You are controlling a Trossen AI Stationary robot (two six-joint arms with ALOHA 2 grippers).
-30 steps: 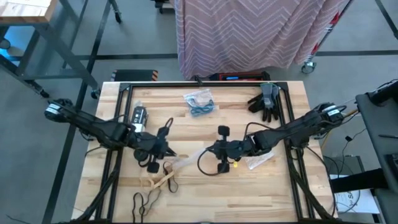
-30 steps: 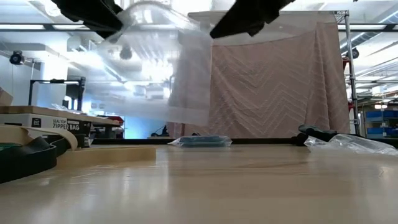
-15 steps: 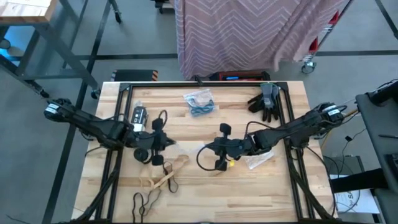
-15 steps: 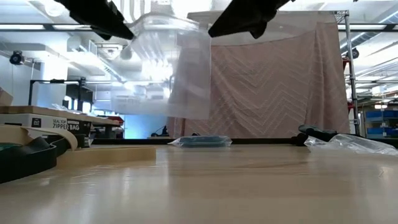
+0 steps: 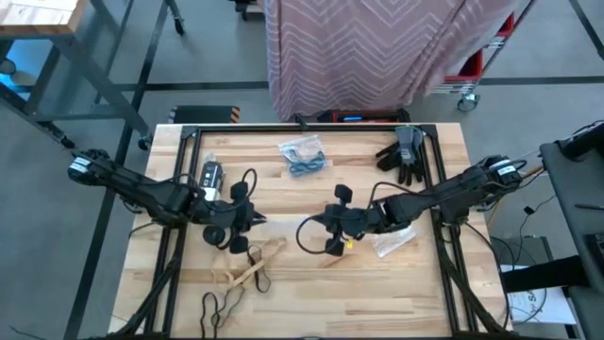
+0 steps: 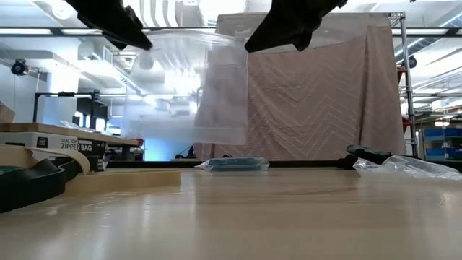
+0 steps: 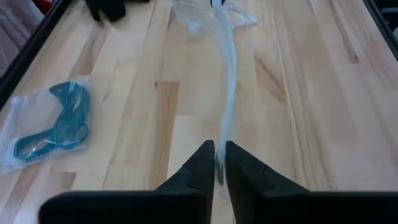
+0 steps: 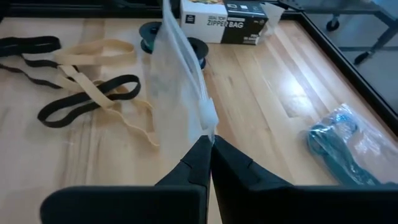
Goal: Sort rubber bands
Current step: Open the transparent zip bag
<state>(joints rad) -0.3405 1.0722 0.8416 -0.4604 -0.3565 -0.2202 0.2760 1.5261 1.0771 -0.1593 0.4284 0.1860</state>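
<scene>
A clear plastic bag (image 6: 188, 87) hangs above the table between my two grippers. My left gripper (image 5: 253, 219) is shut on one end of its top edge and my right gripper (image 5: 321, 227) on the other. Tan and black rubber bands (image 5: 247, 274) lie loose on the wood near the front left, also seen in the right wrist view (image 8: 93, 87). Blue rubber bands sit inside another clear bag (image 5: 303, 156) lying flat at the far middle. My left gripper pinches the bag's top edge at its left corner (image 7: 219, 163) between its two fingers, coming slanting down from the table's left. The bag runs edge-on away from the fingers, clear of the table. My right gripper pinches the zipper strip at the bag's right corner (image 8: 209, 124) between its two fingers, slanting down from the table's right. The bag hangs below the fingers, lifted clear, its top edge level and straight between both grippers.
Dark work gloves (image 5: 404, 151) lie at the far right. A zipper-bag box (image 5: 209, 177) stands at the left beside my left arm. Another crinkly clear bag (image 5: 392, 244) lies under my right arm. A black frame (image 5: 311, 126) edges the table.
Both grippers have rolled a little while staying in place. The bag's top edge, arched before, is now drawn straight and level. The bag has swung from slanting to hanging upright below the fingers.
</scene>
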